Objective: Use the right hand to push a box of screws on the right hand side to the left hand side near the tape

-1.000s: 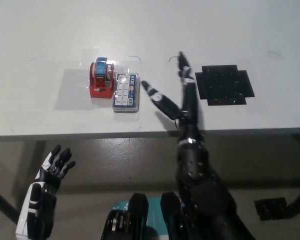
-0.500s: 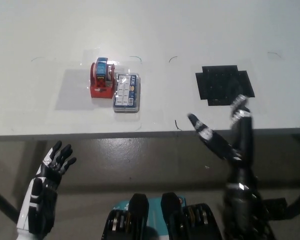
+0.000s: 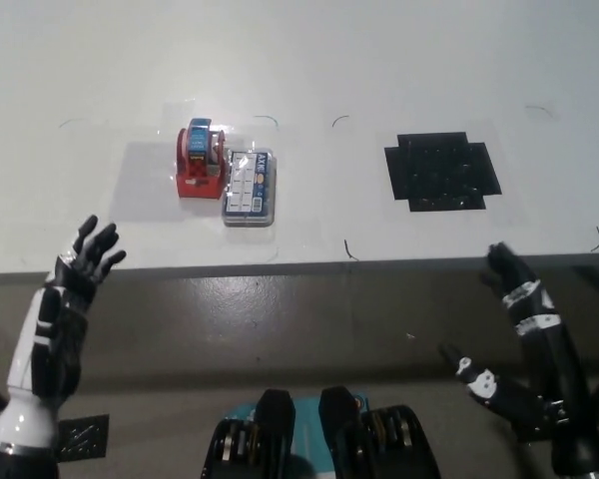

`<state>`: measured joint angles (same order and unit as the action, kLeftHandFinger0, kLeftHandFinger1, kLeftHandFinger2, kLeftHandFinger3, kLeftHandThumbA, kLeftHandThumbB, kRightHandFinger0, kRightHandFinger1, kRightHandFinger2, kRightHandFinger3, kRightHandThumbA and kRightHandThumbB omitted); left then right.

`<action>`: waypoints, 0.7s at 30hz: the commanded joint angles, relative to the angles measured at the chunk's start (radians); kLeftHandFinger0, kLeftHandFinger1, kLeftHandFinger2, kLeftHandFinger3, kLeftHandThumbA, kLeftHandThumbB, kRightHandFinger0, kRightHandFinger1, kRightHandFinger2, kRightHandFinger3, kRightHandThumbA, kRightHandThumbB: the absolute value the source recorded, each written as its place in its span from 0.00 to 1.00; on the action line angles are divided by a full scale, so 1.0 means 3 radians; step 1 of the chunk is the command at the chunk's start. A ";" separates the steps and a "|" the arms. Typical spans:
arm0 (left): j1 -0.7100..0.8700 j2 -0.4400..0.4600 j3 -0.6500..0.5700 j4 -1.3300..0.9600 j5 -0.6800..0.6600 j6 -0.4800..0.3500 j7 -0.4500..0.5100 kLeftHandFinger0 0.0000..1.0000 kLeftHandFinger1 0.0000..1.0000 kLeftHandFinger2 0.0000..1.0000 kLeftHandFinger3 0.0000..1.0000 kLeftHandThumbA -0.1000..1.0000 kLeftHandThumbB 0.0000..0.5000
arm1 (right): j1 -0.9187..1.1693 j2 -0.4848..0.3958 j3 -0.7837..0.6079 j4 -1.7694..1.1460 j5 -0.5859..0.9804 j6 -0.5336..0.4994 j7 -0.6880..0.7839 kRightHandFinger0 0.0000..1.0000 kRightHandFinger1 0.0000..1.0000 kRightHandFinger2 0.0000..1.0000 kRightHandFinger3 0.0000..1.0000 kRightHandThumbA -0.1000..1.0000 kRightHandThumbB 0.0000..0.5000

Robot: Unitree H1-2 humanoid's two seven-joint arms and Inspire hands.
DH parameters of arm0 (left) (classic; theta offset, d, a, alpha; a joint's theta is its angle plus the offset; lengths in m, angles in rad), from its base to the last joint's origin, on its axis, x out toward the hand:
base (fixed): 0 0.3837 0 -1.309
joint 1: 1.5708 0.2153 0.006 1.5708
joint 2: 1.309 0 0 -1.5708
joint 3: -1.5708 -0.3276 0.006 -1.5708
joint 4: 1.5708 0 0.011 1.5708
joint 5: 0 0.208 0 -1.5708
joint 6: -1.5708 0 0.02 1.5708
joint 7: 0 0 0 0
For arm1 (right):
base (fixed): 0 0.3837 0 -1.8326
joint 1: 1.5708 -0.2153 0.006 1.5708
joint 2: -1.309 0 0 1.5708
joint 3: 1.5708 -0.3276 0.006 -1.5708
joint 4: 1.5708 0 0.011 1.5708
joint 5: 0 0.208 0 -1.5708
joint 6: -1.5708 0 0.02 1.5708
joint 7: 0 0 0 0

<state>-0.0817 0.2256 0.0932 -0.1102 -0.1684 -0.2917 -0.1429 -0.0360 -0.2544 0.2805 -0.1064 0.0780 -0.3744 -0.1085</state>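
Observation:
The clear box of screws [image 3: 250, 187] with a white and blue label lies on the white table [image 3: 379, 60], its left side against the red tape dispenser [image 3: 201, 161]. My black right hand [image 3: 519, 344] is open, down at the lower right below the table's front edge and well away from the box. My white left hand [image 3: 68, 299] is open at the lower left, raised with its fingers past the table edge. Neither hand touches anything.
A black cross-shaped mat [image 3: 441, 171] lies on the table to the right of the box. Thin marked outlines show around the box area. The table's front edge [image 3: 299, 265] runs across the middle of the view.
My right hand has drawn back from beside the box, off the table, down to the lower right. My left hand has risen toward the table edge. The box and tape stay put.

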 commanded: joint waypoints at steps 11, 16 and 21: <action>-0.0075 0.0006 0.0016 0.0165 0.0011 -0.0056 -0.0019 1.00 1.00 1.00 1.00 1.00 0.22 | -0.0304 0.0211 -0.0220 0.0496 0.0312 -0.0044 0.0513 0.94 1.00 1.00 1.00 0.91 0.24; 0.0082 -0.0047 -0.0048 0.0227 0.0012 -0.0106 -0.0058 1.00 1.00 1.00 1.00 0.98 0.27 | -0.0229 0.0229 -0.0295 0.0493 0.0360 0.0020 0.0590 0.97 1.00 1.00 1.00 0.89 0.19; 0.0307 -0.0072 -0.0083 0.0239 0.0032 -0.0207 -0.0064 1.00 1.00 1.00 1.00 0.96 0.27 | -0.0095 0.0236 -0.0298 0.0497 0.0346 0.0006 0.0694 0.96 1.00 1.00 1.00 0.88 0.22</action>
<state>-0.0250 0.2037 0.0719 -0.0324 -0.1638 -0.3033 -0.1457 -0.0840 -0.1912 0.2046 0.0526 0.1530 -0.3666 0.0495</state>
